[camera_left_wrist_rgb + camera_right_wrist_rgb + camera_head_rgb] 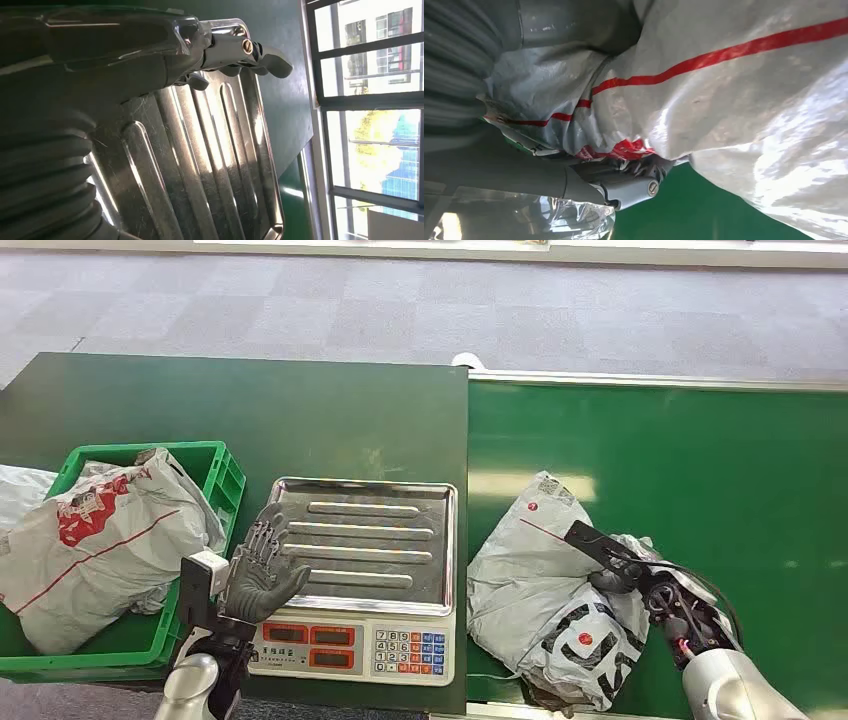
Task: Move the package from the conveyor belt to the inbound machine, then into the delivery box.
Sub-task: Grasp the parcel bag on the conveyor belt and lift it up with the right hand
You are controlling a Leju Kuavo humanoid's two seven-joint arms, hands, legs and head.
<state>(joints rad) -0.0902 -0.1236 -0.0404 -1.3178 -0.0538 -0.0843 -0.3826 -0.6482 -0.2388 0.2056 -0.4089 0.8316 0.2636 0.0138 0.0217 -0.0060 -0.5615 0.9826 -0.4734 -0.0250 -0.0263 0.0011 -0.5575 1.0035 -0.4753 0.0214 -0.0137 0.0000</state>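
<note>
Right hand (625,575): grasping the grey package (545,590) on the green conveyor belt (700,460)
Left hand (262,565): released, fingers spread, at the scale tray (400,530) edge
Green crate (225,475): holds another parcel (100,540)

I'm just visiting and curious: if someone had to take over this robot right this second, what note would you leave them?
Right hand: gripping the grey package that lies on the green conveyor belt; whether it has lifted off the belt cannot be told.
Left hand: holds nothing, fingers apart, at the left edge of the scale tray.
The scale tray has nothing on it. The green box on the left already holds another grey package.
Done: package grasped.
Left: carry it to the scale, then into the green box.
</note>
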